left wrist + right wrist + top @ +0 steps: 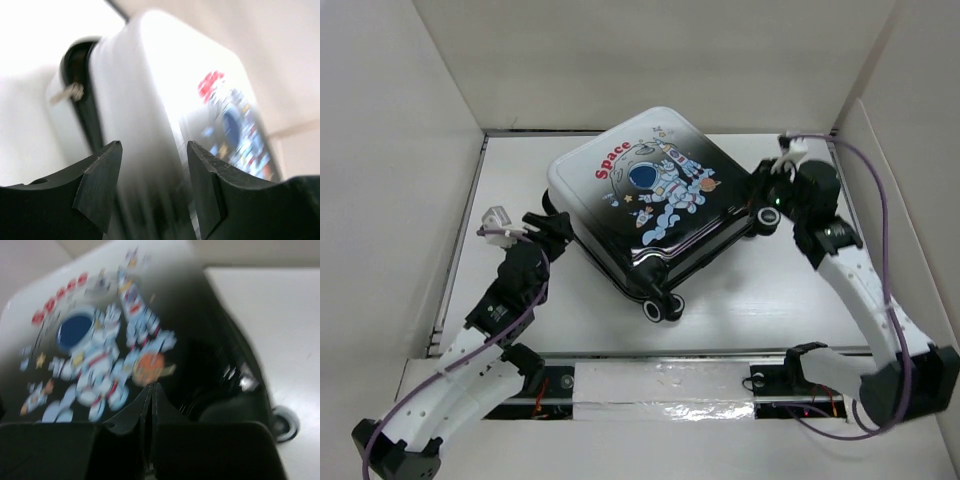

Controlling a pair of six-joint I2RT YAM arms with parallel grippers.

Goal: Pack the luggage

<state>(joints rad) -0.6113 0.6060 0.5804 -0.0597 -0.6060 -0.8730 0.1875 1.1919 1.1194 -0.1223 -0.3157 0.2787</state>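
The luggage (640,195) lies closed in the middle of the table, astronaut and red "Space" print facing up, wheels toward the near side. My left gripper (555,228) is open at the suitcase's left side; in the left wrist view (152,147) its jaws stand apart in front of the luggage's (150,100) white side, by the zip seam. My right gripper (760,190) is at the right edge of the lid; in the right wrist view (151,387) its jaws are pressed together with nothing between them, over the printed luggage (100,350).
White walls (400,150) box in the table on the left, back and right. A suitcase wheel (662,308) points toward the near edge and another (285,422) sits by the right gripper. A taped strip (660,385) runs along the front edge.
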